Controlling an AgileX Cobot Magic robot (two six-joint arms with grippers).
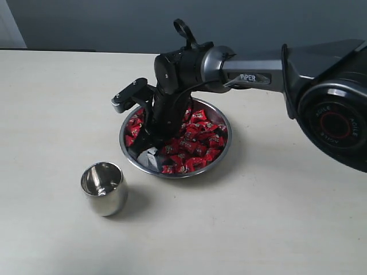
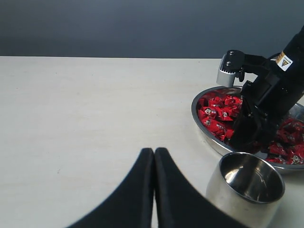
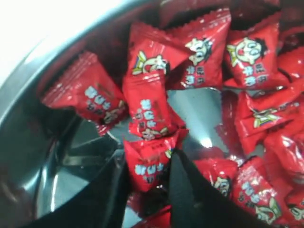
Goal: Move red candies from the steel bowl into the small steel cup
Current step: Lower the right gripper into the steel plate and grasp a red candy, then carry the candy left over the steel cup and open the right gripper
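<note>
**Right hand down among the candies, cup standing apart**

The tabletop (image 1: 275,217) was a pale cream, matte surface with faint grain, ending at a plain grey-blue wall (image 1: 114,23). The steel bowl (image 1: 227,143) sat near its middle, heaped with red candies (image 1: 198,140), with bare mirror bottom showing at the side nearest the cup. The small steel cup (image 1: 103,189) stood upright on the tabletop near the bowl but clear of its rim.

The right hand (image 1: 148,149) reached down into the bowl. Its fingers stood part-way apart on either side of one candy (image 3: 149,168), right against the wrapper. The candy lay in the bowl, and I cannot tell whether the fingers actually gripped it.

The left hand (image 2: 154,151) was held nearly level, high above the tabletop and well short of the cup, its fingers pressed together on nothing.
</note>
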